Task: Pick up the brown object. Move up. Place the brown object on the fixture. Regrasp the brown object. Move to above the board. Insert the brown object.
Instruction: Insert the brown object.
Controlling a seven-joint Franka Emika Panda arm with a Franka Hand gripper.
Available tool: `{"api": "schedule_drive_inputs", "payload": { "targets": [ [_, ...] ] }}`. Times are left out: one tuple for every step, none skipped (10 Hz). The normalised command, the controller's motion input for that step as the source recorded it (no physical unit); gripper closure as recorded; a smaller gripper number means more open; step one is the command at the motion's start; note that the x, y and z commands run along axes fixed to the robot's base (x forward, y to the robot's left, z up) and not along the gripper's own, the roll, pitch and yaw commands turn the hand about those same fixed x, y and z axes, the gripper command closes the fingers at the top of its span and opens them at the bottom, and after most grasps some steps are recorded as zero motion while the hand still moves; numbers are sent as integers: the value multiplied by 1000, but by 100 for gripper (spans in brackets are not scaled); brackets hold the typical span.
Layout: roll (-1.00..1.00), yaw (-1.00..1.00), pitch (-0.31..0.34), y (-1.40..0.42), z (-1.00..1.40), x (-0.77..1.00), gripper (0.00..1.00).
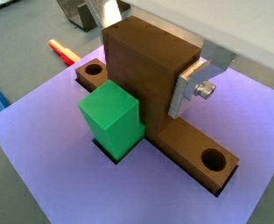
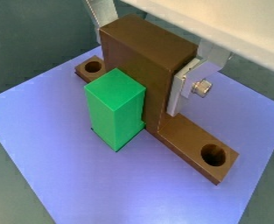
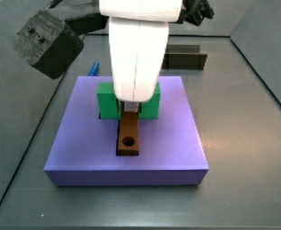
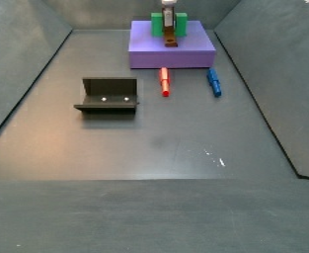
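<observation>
The brown object point(image 1: 137, 54) sits in the groove of the purple board point(image 1: 45, 140), with its upright block standing and its flat base showing a round hole at each end. The green block point(image 1: 113, 118) stands right against it. My gripper point(image 1: 145, 87) is shut on the upright block; one silver finger point(image 1: 188, 83) lies flat on its side and the other finger is hidden behind it. Both wrist views show this point(image 2: 145, 66). In a side view the gripper point(image 3: 130, 106) is low over the board point(image 3: 130, 148), with the brown base point(image 3: 129, 137) sticking out in front. The fixture point(image 4: 108, 96) stands apart on the floor.
A thin orange peg point(image 4: 165, 82) and a blue peg point(image 4: 213, 81) lie on the floor beside the board point(image 4: 190, 54). The orange peg also shows in a wrist view point(image 1: 63, 51). The fixture shows behind the board in a side view point(image 3: 185, 59). Grey walls ring the floor.
</observation>
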Motion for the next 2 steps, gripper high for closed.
{"api": "schedule_drive_inputs", "payload": {
  "targets": [
    [31,-34,0,0,-251,0,100],
    [0,0,0,0,0,0,100]
  ]
}}
